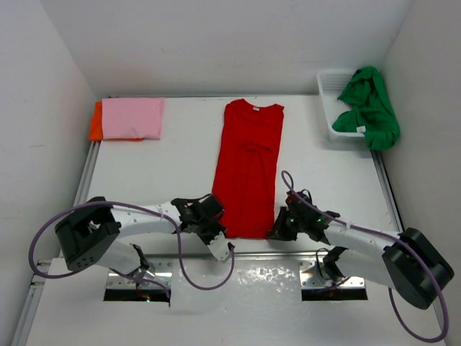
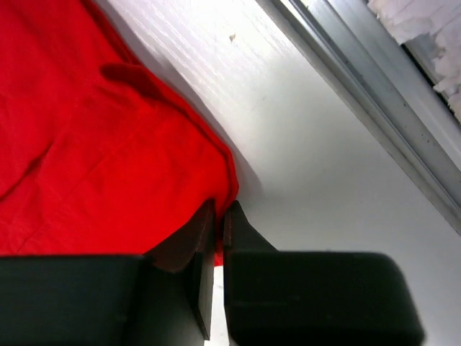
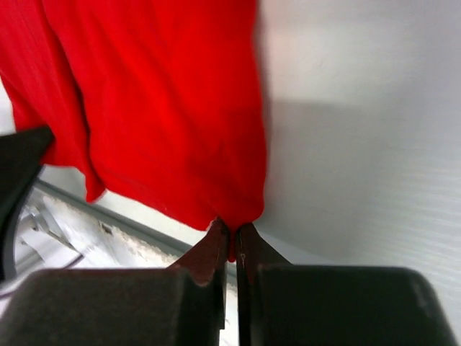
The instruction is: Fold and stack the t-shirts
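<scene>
Bright, even overhead light whitens the table point(image 1: 166, 180) and glares off the shiny panel point(image 1: 266, 277) just behind both grippers. In the wrist views the red t-shirt point(image 2: 94, 166) looks oversaturated and soft, throwing a faint grey shadow onto the table ahead of the left gripper point(image 2: 220, 216) and the right gripper point(image 3: 232, 232). Their own fingers point(image 2: 302, 288) loom dark and out of focus.

Red t-shirt point(image 1: 248, 169) lies flat at the table's point(image 1: 158, 180) centre, folded into a long narrow strip, collar toward 12 o'clock, hem toward 6 o'clock at the near edge. Out at 10 o'clock, the pink t-shirt point(image 1: 133, 117) is folded into a neat rectangle on top of the orange t-shirt point(image 1: 95, 124), which peeks out on its 9 o'clock side. At 2 o'clock, the green t-shirt point(image 1: 371, 108) sits crumpled, spilling over the white basket point(image 1: 330, 79).
</scene>
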